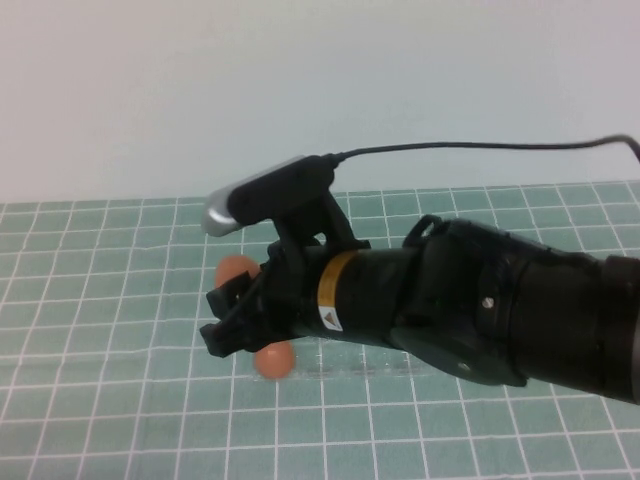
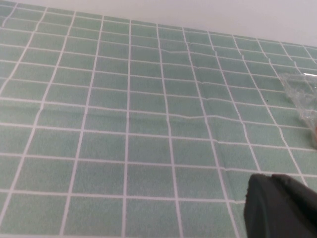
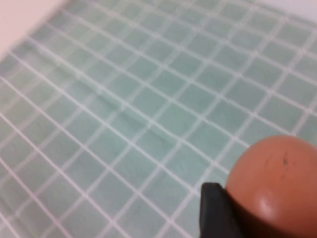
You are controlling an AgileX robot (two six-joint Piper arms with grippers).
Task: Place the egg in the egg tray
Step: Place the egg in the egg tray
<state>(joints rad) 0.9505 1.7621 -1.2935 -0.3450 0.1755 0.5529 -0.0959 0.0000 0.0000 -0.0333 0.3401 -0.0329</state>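
My right gripper (image 1: 222, 318) hangs well above the green grid mat, left of centre. In the right wrist view a black finger (image 3: 214, 210) presses against the smooth orange-brown egg (image 3: 275, 183), so it is shut on the egg. In the high view one egg (image 1: 237, 270) peeks out just behind the fingers. A second egg (image 1: 273, 360) lies just below them, at the left end of the clear egg tray (image 1: 350, 362). My left gripper (image 2: 271, 179) is out of the high view. It is shut and empty over bare mat, with a corner of the tray (image 2: 302, 94) beside it.
The green grid mat (image 1: 100, 300) covers the table up to a pale wall at the back. My right arm's body (image 1: 480, 310) hides most of the tray. Its cable (image 1: 480, 146) runs off to the right.
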